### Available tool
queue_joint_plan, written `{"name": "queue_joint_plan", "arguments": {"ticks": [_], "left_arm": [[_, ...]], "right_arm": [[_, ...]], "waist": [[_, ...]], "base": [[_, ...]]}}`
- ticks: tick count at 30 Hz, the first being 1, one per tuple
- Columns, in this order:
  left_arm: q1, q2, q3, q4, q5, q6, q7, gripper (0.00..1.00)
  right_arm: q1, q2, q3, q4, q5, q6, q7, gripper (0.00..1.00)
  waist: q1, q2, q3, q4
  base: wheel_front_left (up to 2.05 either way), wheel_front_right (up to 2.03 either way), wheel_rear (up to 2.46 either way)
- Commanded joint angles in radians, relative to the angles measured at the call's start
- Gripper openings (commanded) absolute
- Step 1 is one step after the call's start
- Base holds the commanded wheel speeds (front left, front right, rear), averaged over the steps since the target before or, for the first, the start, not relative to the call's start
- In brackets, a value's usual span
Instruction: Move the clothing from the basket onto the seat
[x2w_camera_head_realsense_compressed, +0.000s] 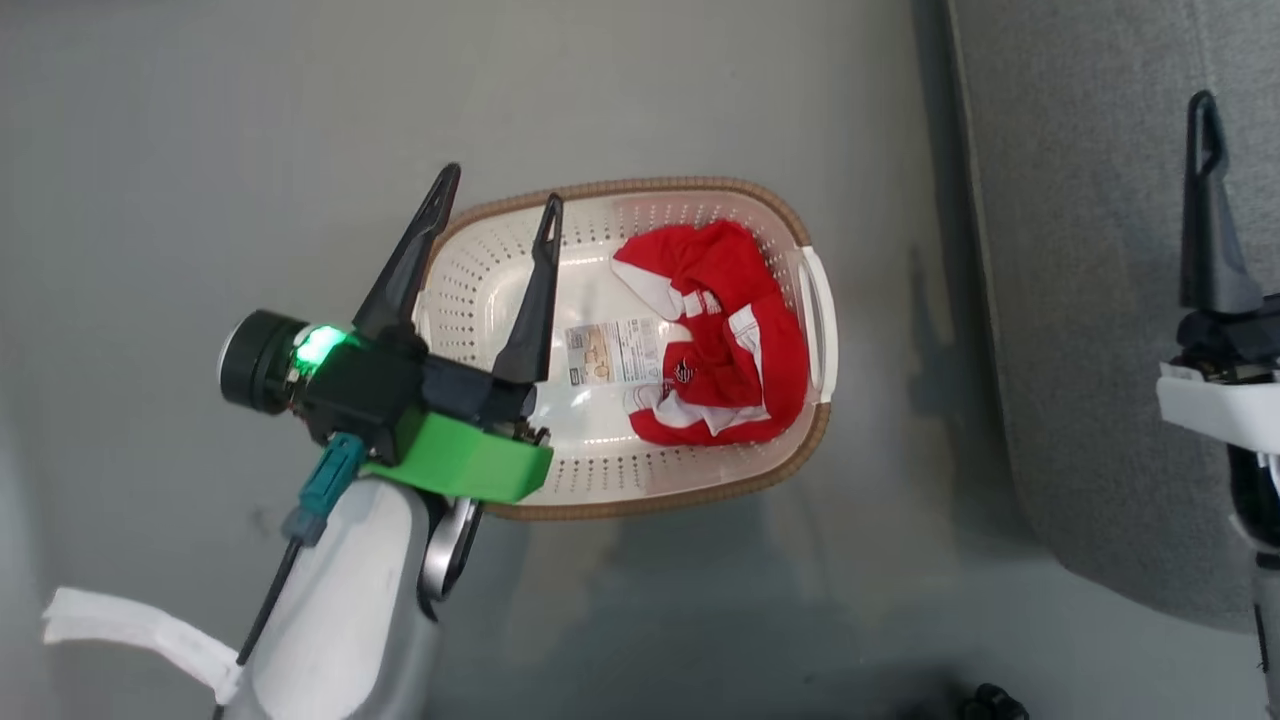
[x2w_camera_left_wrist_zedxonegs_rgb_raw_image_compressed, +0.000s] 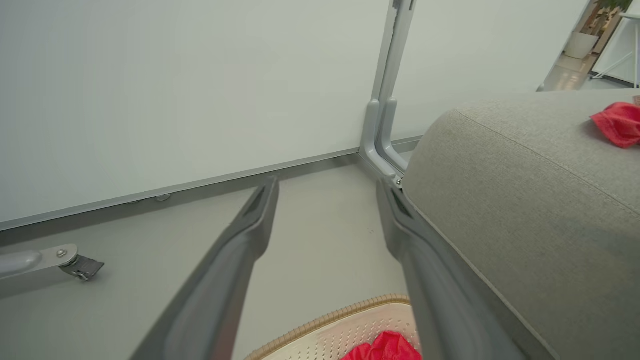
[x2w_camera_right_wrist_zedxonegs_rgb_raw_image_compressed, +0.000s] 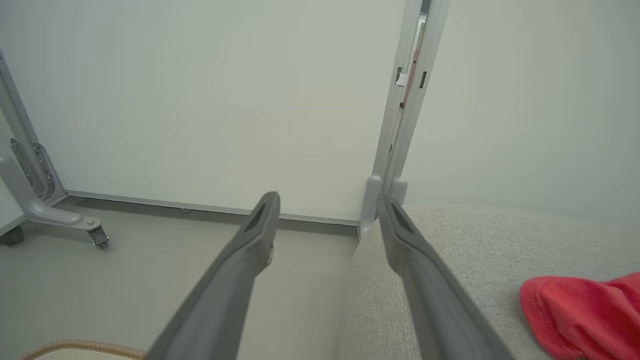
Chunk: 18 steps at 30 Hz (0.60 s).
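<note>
Twice over, shows long dark fingers (x2w_camera_head_realsense_compressed: 535, 300) spread wide and empty. Finds left gripper (x2w_camera_head_realsense_compressed: 500, 190) poised above the left end of the basket (x2w_camera_head_realsense_compressed: 620, 186), probably lined up to reach the red clothing (x2w_camera_head_realsense_compressed: 725, 335) bunched at its right end beside the handle (x2w_camera_head_realsense_compressed: 818, 320). Finds right gripper (x2w_camera_right_wrist_zedxonegs_rgb_raw_image_compressed: 327, 200) hanging over the edge of the grey seat (x2w_camera_right_wrist_zedxonegs_rgb_raw_image_compressed: 500, 240), seemingly kept out of the way, near one red garment (x2w_camera_right_wrist_zedxonegs_rgb_raw_image_compressed: 580, 310) already lying there.
</note>
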Motion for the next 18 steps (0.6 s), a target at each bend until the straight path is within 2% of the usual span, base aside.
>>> {"name": "queue_joint_plan", "arguments": {"ticks": [1,5,8,12,18], "left_arm": [[-0.054,0.003,-0.010,0.021,0.006,-0.012,0.000,1.00],[-0.166,0.003,-0.069,0.103,0.014,-0.035,0.000,1.00],[-0.251,0.007,-0.149,0.174,0.011,-0.043,0.000,1.00],[-0.377,0.031,-0.332,0.293,-0.034,-0.043,-0.001,1.00],[-0.571,0.028,-0.596,0.486,-0.152,-0.043,0.000,1.00]], "right_arm": [[-0.029,-0.013,-0.012,-0.014,0.003,-0.001,0.000,1.00],[-0.071,-0.033,-0.049,-0.056,0.022,-0.001,0.000,1.00],[-0.093,-0.047,-0.074,-0.090,0.027,-0.001,0.000,1.00],[-0.102,-0.055,-0.095,-0.133,0.031,-0.001,0.000,1.00],[-0.094,-0.073,-0.091,-0.191,0.017,-0.001,0.000,1.00]], "waist": [[0.0000,0.0000,0.180,0.008],[0.0000,0.0000,0.249,-0.001],[0.0000,0.0000,0.298,-0.008],[0.0000,0.0000,0.353,-0.017],[0.0000,0.0000,0.422,-0.027]], "base": [[0.00,0.00,0.00],[0.00,0.00,0.00],[0.00,0.00,0.00],[0.00,0.00,0.00],[0.00,0.00,0.00]]}}
